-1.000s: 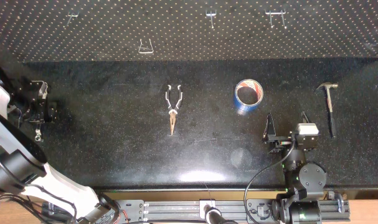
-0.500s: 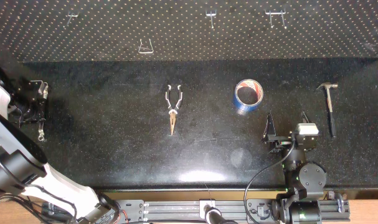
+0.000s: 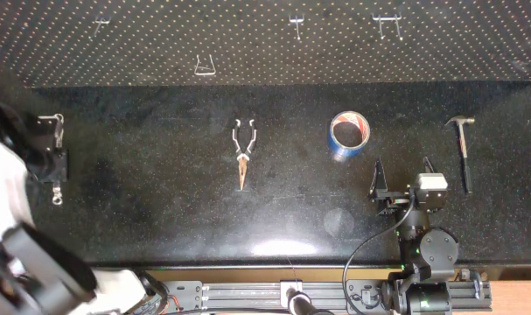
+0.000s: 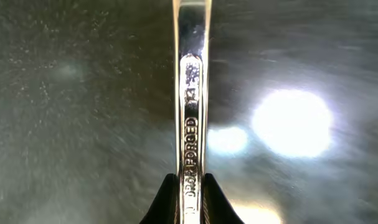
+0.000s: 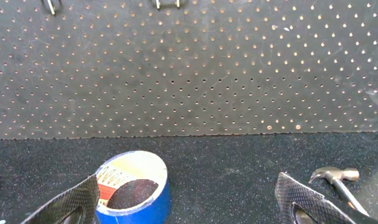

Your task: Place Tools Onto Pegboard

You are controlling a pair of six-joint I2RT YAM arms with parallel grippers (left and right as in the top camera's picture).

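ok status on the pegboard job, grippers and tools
left gripper shut on wrench, far left of table. right gripper open, near tape roll. pliers and hammer lie on table, hooks bare. nothing seen blocking way to pegboard.

The polished silver steel wrench (image 4: 190, 93) carries the only lettering large enough to make out: raised capitals in a sunken panel running lengthwise along its shank, two words of a forging mark. A short size mark of digits sits just beyond them, its figures blurred. The blue roll of tape (image 5: 132, 186) has a red and white printed label (image 5: 114, 177) inside its core, its print too small to read
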